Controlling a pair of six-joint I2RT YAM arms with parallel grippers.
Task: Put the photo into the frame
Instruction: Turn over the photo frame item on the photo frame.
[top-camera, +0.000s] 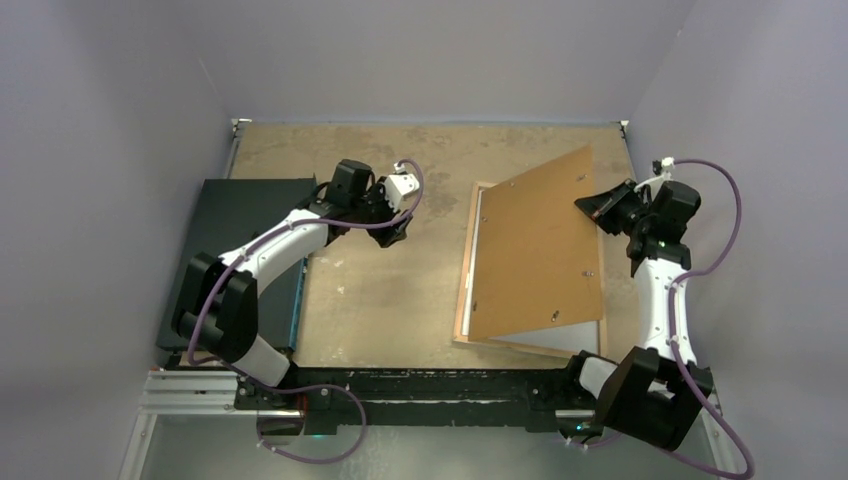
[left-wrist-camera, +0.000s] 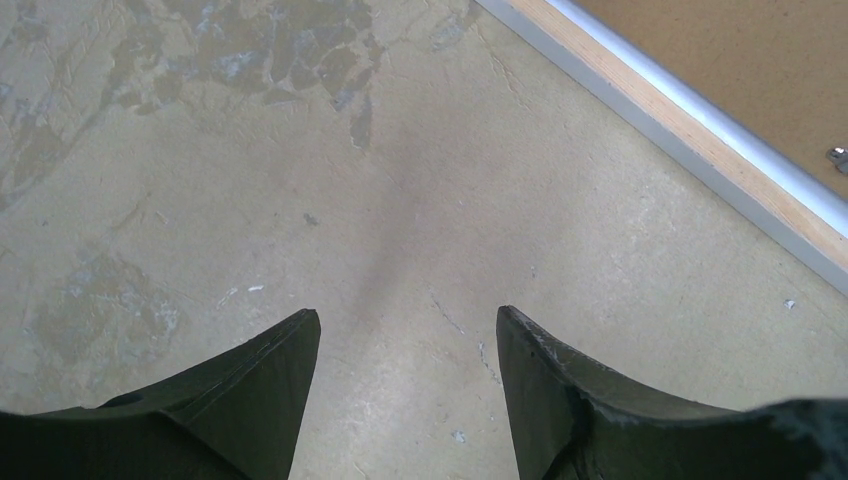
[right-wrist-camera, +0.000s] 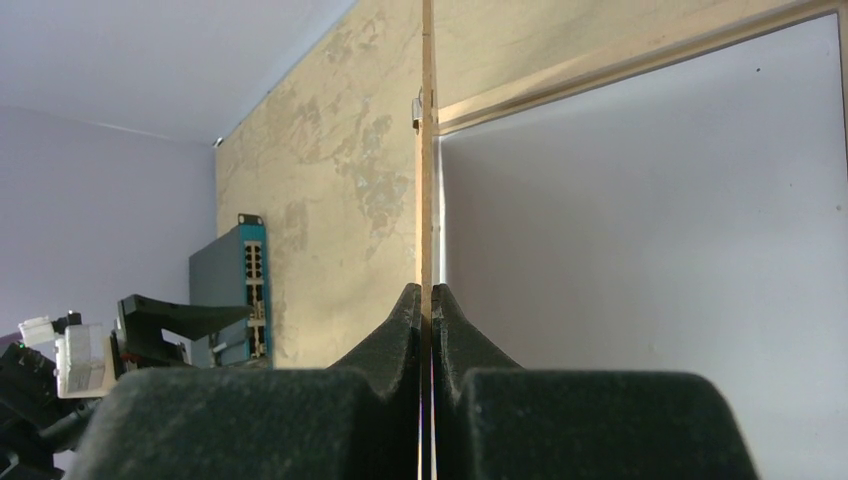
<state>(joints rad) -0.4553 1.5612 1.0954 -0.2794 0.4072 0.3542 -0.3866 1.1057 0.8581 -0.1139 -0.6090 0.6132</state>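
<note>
Both fingers of the right gripper (right-wrist-camera: 428, 297) are clamped on the brown backing board (top-camera: 535, 250), holding it tilted up off the frame (top-camera: 466, 300). The left gripper (left-wrist-camera: 408, 322) hangs half-open and empty, with the frame just right of its fingers. The photo (top-camera: 297, 310) lies in the frame under the board, so the next move likely means reaching there.

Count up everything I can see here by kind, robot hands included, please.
Grippers: 2 (left gripper open, right gripper pinching the board's edge)
Picture frame: 1
Brown backing board: 1
Dark flat box: 1
Total: 5
</note>
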